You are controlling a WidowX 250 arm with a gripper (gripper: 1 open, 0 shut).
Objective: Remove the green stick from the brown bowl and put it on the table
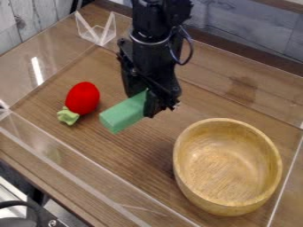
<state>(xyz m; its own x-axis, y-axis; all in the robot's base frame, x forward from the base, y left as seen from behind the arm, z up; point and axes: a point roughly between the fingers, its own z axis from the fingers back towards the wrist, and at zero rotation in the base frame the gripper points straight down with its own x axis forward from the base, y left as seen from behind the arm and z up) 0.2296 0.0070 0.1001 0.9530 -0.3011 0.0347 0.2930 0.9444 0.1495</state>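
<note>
The gripper (147,100) is squeezed tight on the green stick (123,114), maybe just above the table (142,168). The brown bowl (228,166) sits off to its right, empty.

Green stick (120,116) upper end hidden inside gripper (149,99); arm cut off at top edge.
</note>
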